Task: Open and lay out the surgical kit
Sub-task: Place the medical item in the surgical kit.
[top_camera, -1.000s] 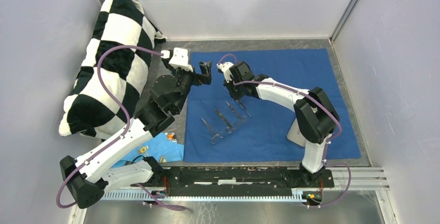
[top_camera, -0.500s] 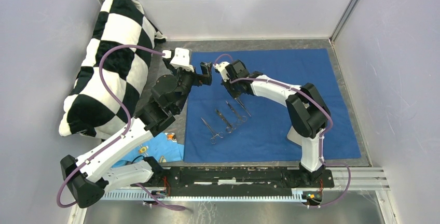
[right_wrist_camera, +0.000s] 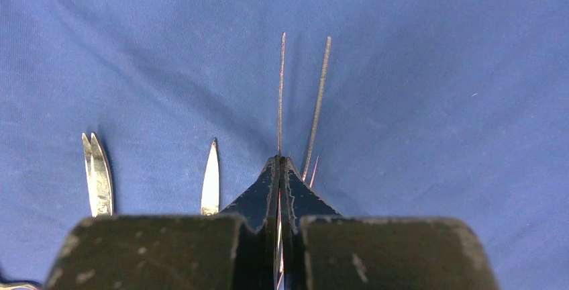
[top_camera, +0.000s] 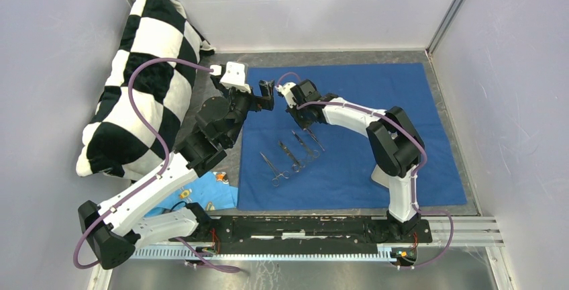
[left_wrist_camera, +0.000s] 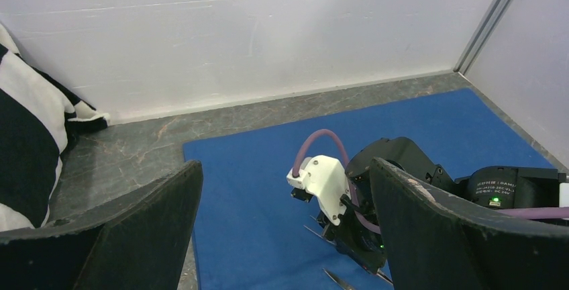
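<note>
Nearest you, a row of slim silver scissor-like instruments (top_camera: pixel 290 156) lies on the smooth, flat-spread dark blue cloth wrap (top_camera: pixel 349 169), just short of your right gripper (right_wrist_camera: pixel 280 162). Its black fingers are pressed together on a thin silver tweezer-like instrument (right_wrist_camera: pixel 280 88) that juts ahead over the cloth, the arm reaching forward-left with its wrist bent down. Just beyond, at the cloth's far-left corner, your left gripper (top_camera: pixel 266 95) hangs spread wide facing that wrist, with the soft black-and-white checkered pillow (top_camera: pixel 144 62) behind.
</note>
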`<state>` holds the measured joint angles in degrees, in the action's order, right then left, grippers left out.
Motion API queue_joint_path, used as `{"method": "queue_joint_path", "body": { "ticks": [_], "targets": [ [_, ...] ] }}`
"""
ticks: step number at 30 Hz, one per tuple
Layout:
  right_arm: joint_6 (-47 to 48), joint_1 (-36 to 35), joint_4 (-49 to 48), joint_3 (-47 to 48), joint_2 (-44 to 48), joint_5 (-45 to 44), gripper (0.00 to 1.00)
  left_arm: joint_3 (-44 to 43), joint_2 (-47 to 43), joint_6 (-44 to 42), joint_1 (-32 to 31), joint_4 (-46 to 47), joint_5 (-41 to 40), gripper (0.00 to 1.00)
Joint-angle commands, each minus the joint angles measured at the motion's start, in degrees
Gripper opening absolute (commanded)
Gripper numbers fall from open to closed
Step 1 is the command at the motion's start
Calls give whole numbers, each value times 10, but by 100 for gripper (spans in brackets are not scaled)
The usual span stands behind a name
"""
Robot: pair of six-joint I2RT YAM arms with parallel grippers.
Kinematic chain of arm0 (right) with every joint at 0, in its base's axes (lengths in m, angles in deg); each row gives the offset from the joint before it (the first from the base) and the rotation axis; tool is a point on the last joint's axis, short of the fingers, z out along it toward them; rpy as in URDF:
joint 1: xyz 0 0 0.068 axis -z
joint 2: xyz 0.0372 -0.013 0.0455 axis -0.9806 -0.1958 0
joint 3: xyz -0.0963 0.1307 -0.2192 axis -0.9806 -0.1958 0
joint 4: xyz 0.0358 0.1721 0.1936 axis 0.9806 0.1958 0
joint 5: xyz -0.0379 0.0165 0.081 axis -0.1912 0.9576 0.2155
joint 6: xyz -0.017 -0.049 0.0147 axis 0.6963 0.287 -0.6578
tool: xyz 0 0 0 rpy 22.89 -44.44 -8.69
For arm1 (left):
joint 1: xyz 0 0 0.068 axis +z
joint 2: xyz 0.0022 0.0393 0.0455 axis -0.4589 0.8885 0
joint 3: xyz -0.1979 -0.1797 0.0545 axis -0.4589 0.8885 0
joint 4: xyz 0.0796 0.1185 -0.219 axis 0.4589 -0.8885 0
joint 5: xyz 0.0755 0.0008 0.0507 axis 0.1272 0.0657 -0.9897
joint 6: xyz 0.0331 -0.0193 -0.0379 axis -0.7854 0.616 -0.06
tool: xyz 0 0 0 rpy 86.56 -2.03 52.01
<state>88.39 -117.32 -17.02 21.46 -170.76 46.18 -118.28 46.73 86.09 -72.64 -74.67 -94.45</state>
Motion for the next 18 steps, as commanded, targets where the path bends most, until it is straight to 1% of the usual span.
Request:
{"method": "queue_joint_path", "body": {
  "ticks": [1,12,18],
  "targets": [
    [12,-1,-6,24,-8,-5,0,-13,-6,-24,2,17,4,100],
    [10,-1,-4,20,-6,-10,0,-13,-6,-24,2,17,5,100],
    [8,-1,-1,20,-5,-18,3,-13,-6,-24,2,17,5,100]
  ]
}}
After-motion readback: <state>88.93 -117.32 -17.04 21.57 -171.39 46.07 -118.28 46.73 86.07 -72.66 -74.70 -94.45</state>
